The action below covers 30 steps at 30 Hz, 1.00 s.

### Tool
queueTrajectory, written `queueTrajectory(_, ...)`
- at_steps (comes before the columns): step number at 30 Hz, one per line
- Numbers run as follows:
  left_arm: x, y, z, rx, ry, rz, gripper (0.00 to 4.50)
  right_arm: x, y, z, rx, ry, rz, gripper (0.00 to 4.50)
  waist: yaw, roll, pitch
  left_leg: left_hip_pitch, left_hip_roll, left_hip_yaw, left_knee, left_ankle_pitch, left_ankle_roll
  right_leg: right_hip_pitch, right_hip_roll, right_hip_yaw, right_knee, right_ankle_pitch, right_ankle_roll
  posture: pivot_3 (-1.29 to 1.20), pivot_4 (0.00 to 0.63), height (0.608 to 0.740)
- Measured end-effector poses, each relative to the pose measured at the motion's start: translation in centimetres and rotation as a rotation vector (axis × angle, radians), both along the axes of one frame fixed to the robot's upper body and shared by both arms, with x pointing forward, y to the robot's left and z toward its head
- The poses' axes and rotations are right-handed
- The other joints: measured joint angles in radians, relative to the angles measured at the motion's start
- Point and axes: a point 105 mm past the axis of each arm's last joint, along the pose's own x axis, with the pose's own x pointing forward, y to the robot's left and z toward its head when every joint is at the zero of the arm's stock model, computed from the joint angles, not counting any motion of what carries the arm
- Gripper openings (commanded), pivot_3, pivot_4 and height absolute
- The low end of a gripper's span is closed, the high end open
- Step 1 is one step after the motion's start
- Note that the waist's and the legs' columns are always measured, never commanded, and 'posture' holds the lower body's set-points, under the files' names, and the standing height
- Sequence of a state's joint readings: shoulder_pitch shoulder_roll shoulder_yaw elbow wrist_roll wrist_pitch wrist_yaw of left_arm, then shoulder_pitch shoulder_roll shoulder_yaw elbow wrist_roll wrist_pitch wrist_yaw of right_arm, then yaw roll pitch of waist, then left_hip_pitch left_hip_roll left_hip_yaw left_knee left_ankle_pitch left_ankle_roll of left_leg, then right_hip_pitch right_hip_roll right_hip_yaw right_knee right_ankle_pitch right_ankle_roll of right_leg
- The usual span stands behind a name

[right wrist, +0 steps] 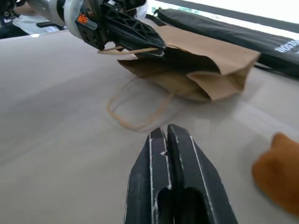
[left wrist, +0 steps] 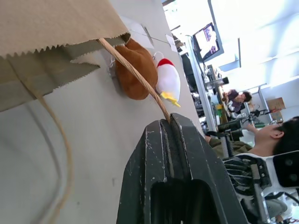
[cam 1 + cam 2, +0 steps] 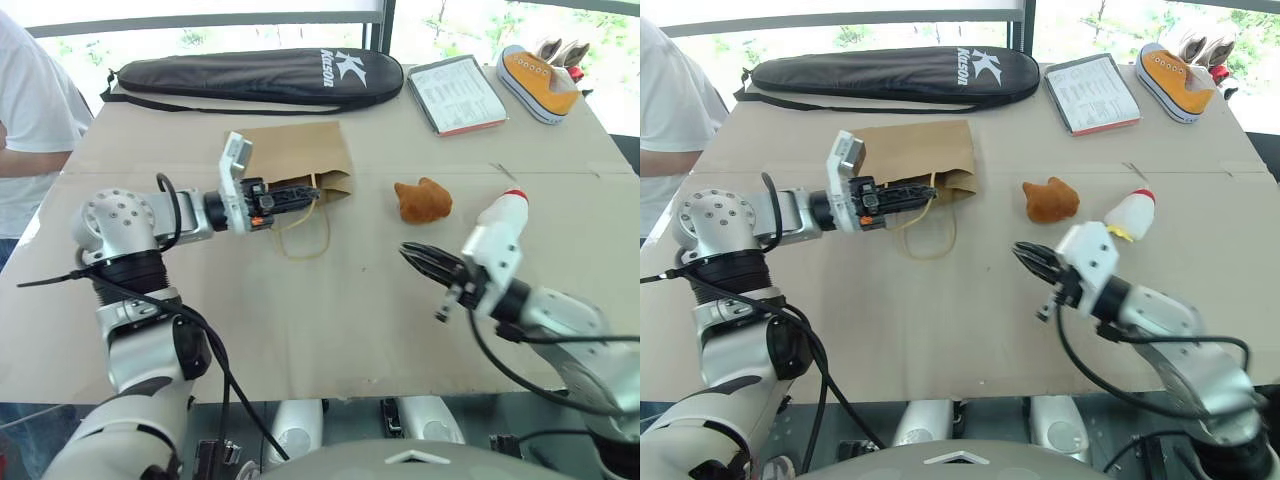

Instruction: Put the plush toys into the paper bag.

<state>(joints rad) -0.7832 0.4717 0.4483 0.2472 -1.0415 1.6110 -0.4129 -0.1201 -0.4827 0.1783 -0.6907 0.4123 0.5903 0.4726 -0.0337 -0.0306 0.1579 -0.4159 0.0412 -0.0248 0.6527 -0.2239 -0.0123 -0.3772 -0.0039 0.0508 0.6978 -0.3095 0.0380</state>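
The brown paper bag (image 3: pixel 295 150) lies flat on the table with its mouth toward me. My left gripper (image 3: pixel 315 192) is shut on the bag's upper handle (image 2: pixel 135 74) and holds it off the table, so the mouth gapes a little. The other handle (image 3: pixel 305 235) lies loose on the table. The orange-brown plush toy (image 3: pixel 422 200) sits right of the bag's mouth, and the white plush toy (image 3: pixel 1130 215) with the red top lies just beyond it. My right gripper (image 3: pixel 408 252) hovers shut and empty in front of the toys, pointing toward the bag.
A long black racket case (image 3: pixel 260 75) lies along the far edge behind the bag. A booklet (image 3: pixel 457 93) and an orange-and-white sneaker (image 3: pixel 538 80) sit at the far right. A person in a white shirt (image 3: pixel 30 110) stands at the table's left side.
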Motion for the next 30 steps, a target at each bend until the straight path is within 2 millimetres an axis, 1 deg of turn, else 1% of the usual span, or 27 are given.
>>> queueTrajectory(2,-0.1,-0.4,0.2,0.000,0.003,-0.005,0.00,0.8,0.7,-0.3,0.000,0.014,-0.008,0.03,0.002,0.000,0.000,-0.001,0.001,-0.002,-0.001,0.000,0.000,0.000,-0.002,-0.001,0.000,0.000,0.000,0.00,0.150,0.740)
queueTrajectory(3,-0.1,-0.9,0.3,-0.017,0.008,-0.001,0.00,1.5,1.2,-0.1,0.009,0.014,-0.007,0.03,0.003,0.000,0.000,-0.001,0.000,-0.002,-0.001,0.000,0.000,0.000,-0.007,-0.002,0.000,0.000,0.000,0.00,0.150,0.740)
queueTrajectory(5,0.0,-2.5,0.5,-0.054,0.024,-0.030,0.00,2.5,2.4,0.6,0.021,-0.009,0.013,0.03,0.009,0.000,0.000,-0.001,-0.002,-0.002,-0.001,0.000,-0.001,0.001,-0.010,-0.005,0.000,0.000,0.000,0.00,0.150,0.740)
queueTrajectory(7,-0.2,-4.0,0.8,-0.094,0.041,-0.067,0.00,3.3,3.8,0.7,0.017,-0.020,0.043,0.03,0.016,0.000,0.000,-0.001,-0.003,-0.002,0.000,0.001,-0.001,0.001,-0.012,-0.006,0.000,0.000,0.000,0.00,0.150,0.740)
queueTrajectory(9,-0.3,-4.2,1.2,-0.110,0.045,-0.071,0.00,3.8,4.3,-0.4,-0.003,0.004,0.046,0.03,0.017,0.000,0.000,-0.001,-0.004,-0.002,0.000,0.001,-0.001,0.001,-0.013,-0.006,-0.001,0.000,0.001,0.00,0.150,0.740)
queueTrajectory(11,-0.5,-4.2,1.8,-0.141,0.040,-0.056,0.00,4.9,4.3,-1.9,-0.026,0.044,0.017,0.03,0.018,0.000,0.000,-0.001,-0.004,-0.002,0.000,0.001,-0.001,0.001,-0.015,-0.006,0.000,0.000,0.001,0.00,0.150,0.740)
queueTrajectory(13,-0.8,-4.4,1.9,-0.163,0.051,-0.029,0.00,5.8,4.6,-2.7,-0.034,0.057,-0.008,0.03,0.018,0.000,0.000,0.000,-0.003,-0.002,0.000,0.001,-0.001,0.001,-0.015,-0.006,0.000,0.000,0.001,0.00,0.150,0.740)
queueTrajectory(16,-1.1,-5.3,1.6,-0.189,0.070,-0.006,0.00,7.2,5.1,-3.0,-0.029,0.050,-0.042,0.03,0.020,0.000,0.000,0.000,-0.003,-0.003,0.000,0.002,-0.003,0.001,-0.014,-0.007,0.000,0.001,0.000,0.00,0.150,0.740)
queueTrajectory(19,-1.4,-6.7,1.9,-0.217,0.055,0.020,0.00,8.8,6.1,-3.2,-0.009,0.018,-0.088,0.03,0.021,0.000,0.000,0.000,-0.004,-0.003,0.000,0.003,-0.005,0.002,-0.012,-0.008,0.000,0.001,0.000,0.00,0.150,0.740)
queueTrajectory(20,-1.5,-6.8,1.9,-0.215,0.052,0.027,0.00,9.0,6.5,-3.2,0.006,0.014,-0.088,0.03,0.020,0.000,0.000,0.000,-0.004,-0.003,0.000,0.003,-0.005,0.002,-0.011,-0.007,0.000,0.001,0.000,0.00,0.150,0.740)
queueTrajectory(23,-1.4,-6.9,2.0,-0.214,0.052,0.066,0.00,9.3,6.9,-3.6,0.019,-0.001,-0.100,0.03,0.020,0.000,0.000,0.000,-0.004,-0.003,-0.001,0.003,-0.006,0.002,-0.009,-0.007,-0.001,0.001,0.000,0.00,0.150,0.740)
queueTrajectory(25,-1.3,-7.0,2.1,-0.235,0.060,0.093,0.00,9.8,6.9,-3.8,0.022,-0.007,-0.115,0.03,0.021,0.000,0.000,0.000,-0.005,-0.003,0.000,0.003,-0.006,0.002,-0.009,-0.007,-0.001,0.001,0.000,0.00,0.150,0.740)
queueTrajectory(27,-1.3,-7.3,2.3,-0.262,0.066,0.115,0.00,10.5,7.5,-3.9,0.030,-0.010,-0.118,0.03,0.020,0.000,0.000,0.000,-0.005,-0.003,0.000,0.003,-0.006,0.002,-0.008,-0.007,-0.001,0.001,0.000,0.00,0.150,0.740)
queueTrajectory(30,-1.2,-7.5,2.6,-0.276,0.066,0.137,0.00,11.2,7.9,-4.8,0.021,-0.006,-0.121,0.03,0.020,0.000,0.000,0.000,-0.005,-0.003,-0.001,0.004,-0.006,0.002,-0.007,-0.007,-0.001,0.001,0.000,0.00,0.150,0.740)
